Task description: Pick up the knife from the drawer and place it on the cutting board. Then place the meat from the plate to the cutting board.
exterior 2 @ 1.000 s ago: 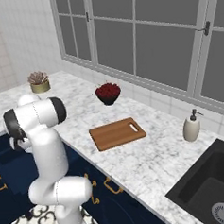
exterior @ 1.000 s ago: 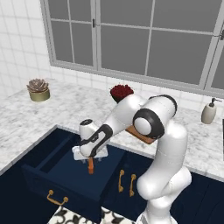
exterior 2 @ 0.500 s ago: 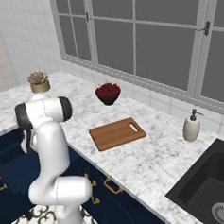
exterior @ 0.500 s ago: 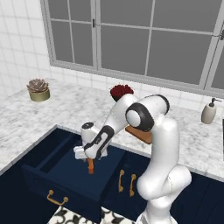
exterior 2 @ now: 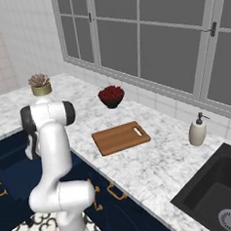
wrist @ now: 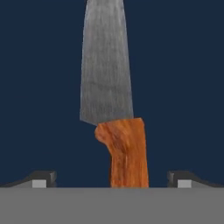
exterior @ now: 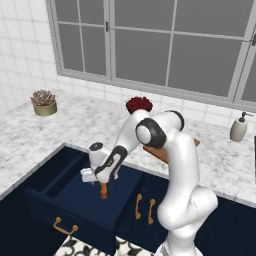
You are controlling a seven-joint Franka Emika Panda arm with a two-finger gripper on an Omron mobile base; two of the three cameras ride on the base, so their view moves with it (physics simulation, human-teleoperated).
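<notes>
The knife lies flat on the dark blue floor of the drawer, which is pulled out below the worktop. In the hand view its grey blade points up the picture, and its orange-brown wooden handle runs down between the two small dark fingertips of the gripper. The gripper is spread wide, one tip well off to each side of the handle, and it holds nothing. In the left base view the gripper hangs low inside the drawer, and the orange handle peeks out just under it.

The drawer is deep and navy blue, with a curved brass handle on its front. Beside it are navy cupboard doors with upright brass handles.

The worktop is pale grey marble (white with soft grey swirls). On it lies the brown wooden cutting board, flat and bare. Behind the board sits a dark bowl of red berries. A little plant in a yellow pot stands far off near the corner. A cream soap bottle stands close to a black sink.

White tiles cover the wall, and big grey windows run along the back. The floor has a black and white pattern.
</notes>
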